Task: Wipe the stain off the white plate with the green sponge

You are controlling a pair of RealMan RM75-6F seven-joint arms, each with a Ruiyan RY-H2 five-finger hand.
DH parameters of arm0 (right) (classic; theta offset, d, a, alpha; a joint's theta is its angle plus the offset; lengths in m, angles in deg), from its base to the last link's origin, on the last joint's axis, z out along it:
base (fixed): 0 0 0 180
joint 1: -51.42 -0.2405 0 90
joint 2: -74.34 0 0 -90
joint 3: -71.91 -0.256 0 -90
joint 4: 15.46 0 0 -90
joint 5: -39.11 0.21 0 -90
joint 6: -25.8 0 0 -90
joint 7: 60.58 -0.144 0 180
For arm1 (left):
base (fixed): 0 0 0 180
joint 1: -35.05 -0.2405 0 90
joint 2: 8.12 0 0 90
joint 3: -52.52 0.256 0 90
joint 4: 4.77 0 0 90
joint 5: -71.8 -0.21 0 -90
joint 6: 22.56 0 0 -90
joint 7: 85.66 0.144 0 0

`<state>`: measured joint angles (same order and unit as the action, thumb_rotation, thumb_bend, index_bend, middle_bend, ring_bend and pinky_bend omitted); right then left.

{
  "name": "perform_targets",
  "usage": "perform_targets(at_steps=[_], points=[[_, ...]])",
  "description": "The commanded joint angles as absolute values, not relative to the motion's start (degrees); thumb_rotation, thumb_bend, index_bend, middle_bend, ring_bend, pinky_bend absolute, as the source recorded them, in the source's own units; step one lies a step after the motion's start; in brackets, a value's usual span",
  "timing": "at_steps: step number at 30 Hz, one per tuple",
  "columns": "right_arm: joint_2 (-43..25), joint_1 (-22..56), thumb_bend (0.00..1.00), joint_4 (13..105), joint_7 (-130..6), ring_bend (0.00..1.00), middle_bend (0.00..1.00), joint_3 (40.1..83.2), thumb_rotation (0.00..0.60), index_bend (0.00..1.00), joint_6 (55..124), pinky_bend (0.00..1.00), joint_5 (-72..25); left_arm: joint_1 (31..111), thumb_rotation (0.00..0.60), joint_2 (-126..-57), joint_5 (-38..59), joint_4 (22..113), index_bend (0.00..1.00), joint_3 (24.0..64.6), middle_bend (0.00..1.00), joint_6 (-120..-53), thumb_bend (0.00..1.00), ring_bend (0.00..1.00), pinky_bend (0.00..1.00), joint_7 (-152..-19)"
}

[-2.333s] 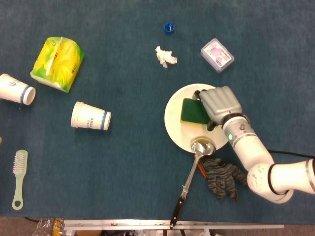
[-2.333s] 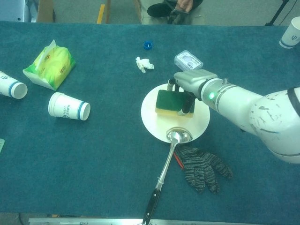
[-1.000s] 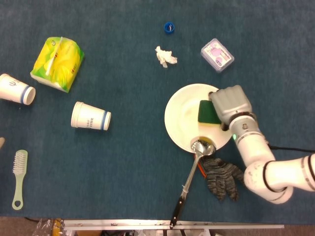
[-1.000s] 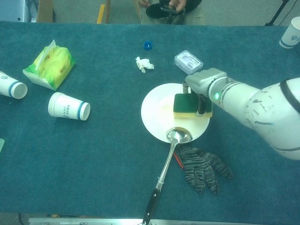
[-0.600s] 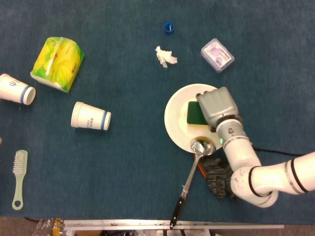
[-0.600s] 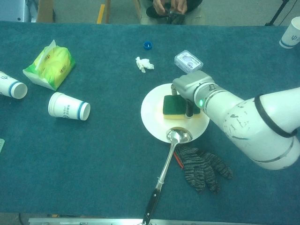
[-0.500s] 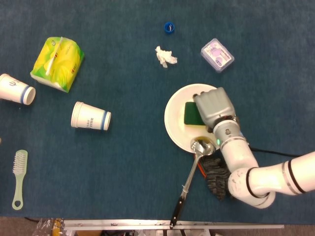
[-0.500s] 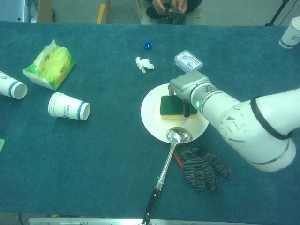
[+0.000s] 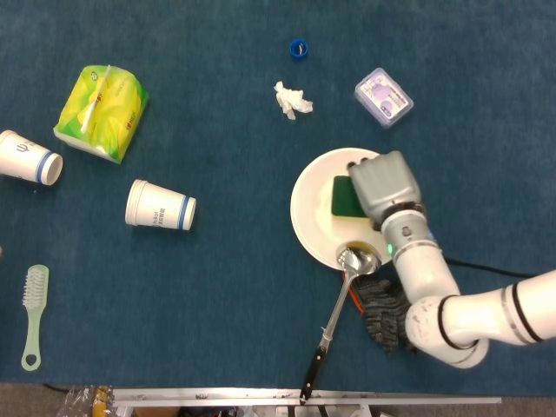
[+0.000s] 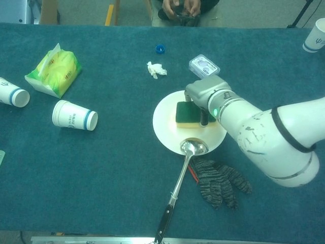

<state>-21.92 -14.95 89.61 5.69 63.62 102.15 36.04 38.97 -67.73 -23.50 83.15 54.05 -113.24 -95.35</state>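
The right robot hand (image 9: 382,187) was closed around the green sponge (image 10: 189,113) and pressed it flat on the white plate (image 9: 311,213), right of the middle of the frame in both views. The left robot hand was not seen in either view. The wiping seemed to be in progress. A pale yellowish mark could still be seen on the plate just below the sponge in the head view, so I judged that the stain was not fully removed and some strokes were left.

Open room was limited. A ladle (image 9: 339,300) lay with its bowl on the lower rim of the plate, so a stroke downward could push it. A grey glove (image 10: 219,180) lay on the desk just below the plate, and a small clear box (image 10: 204,65) stood near its upper edge. The left part of the plate was bare, and the blue desk (image 9: 226,287) left of it was free up to a paper cup (image 9: 161,205) well apart.
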Motion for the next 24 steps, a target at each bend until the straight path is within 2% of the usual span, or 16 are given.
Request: perform_targets(at_steps=[1, 11, 24], points=[[-20.32, -14.14, 0.19, 90.75, 6.12, 0.37, 0.35, 64.04, 0.600, 0.31, 102.99, 0.64, 36.23, 39.03, 0.600, -67.82, -23.68, 83.30, 0.15, 54.10, 0.11, -113.21, 0.18, 0.05, 0.16, -95.13], [-18.63, -12.56, 0.19, 91.47, 6.53, 0.37, 0.35, 64.87, 0.600, 0.31, 102.85, 0.65, 35.53, 39.11, 0.600, -68.15, -24.15, 83.72, 0.15, 54.26, 0.11, -113.17, 0.18, 0.05, 0.16, -94.55], [-24.77, -13.99, 0.19, 87.18, 8.80, 0.37, 0.35, 63.05, 0.600, 0.31, 101.99, 0.64, 35.62, 38.86, 0.600, -68.29, -23.52, 82.33, 0.15, 54.29, 0.11, -113.21, 0.18, 0.05, 0.16, -96.34]])
